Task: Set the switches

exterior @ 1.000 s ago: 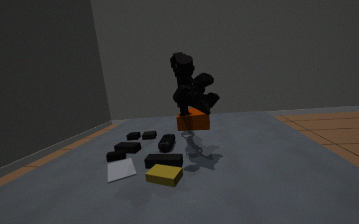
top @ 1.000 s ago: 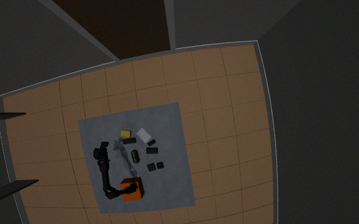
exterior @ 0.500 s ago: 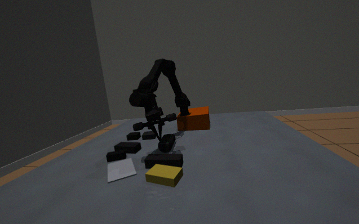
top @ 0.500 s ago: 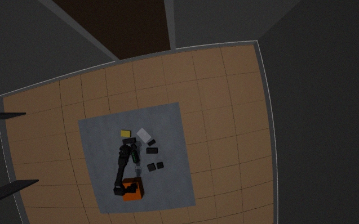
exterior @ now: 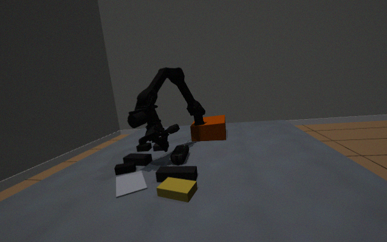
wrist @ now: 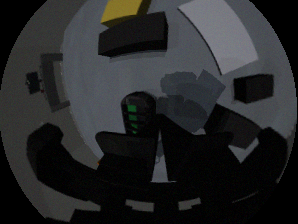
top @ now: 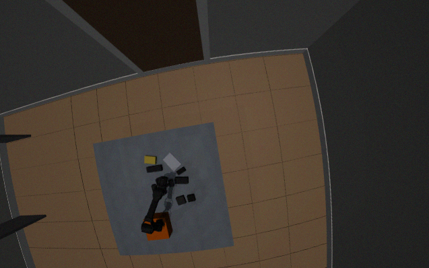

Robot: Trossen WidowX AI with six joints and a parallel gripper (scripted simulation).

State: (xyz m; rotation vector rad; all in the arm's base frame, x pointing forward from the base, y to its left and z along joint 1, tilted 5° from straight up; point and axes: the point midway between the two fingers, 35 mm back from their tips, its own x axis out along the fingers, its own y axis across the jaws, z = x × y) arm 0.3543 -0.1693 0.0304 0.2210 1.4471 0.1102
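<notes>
The dark grey controller unit (exterior: 180, 154) (wrist: 140, 99) sits on its base with its rocker switches up. In the wrist view, several green switch ends show in a row, and the near end is hidden behind a finger. Their numbers and exact tilts cannot be read. The label underneath is hidden. In the top view the arm covers the unit. My gripper (top: 170, 183) (exterior: 166, 149) (wrist: 159, 116) is shut and empty, pointing down low beside the unit, on the side of the dark modules. I cannot tell whether it touches the unit.
A black bar (top: 154, 168) (exterior: 177, 174) (wrist: 134, 37) and a yellow block (top: 150, 159) (exterior: 176, 186) lie beyond the unit, beside a white plate (top: 172, 161) (exterior: 130, 183). Dark blocks (top: 182, 180) (exterior: 137, 159) lie at the gripper's other side. The orange base block (top: 159, 236) (exterior: 211, 132) is behind.
</notes>
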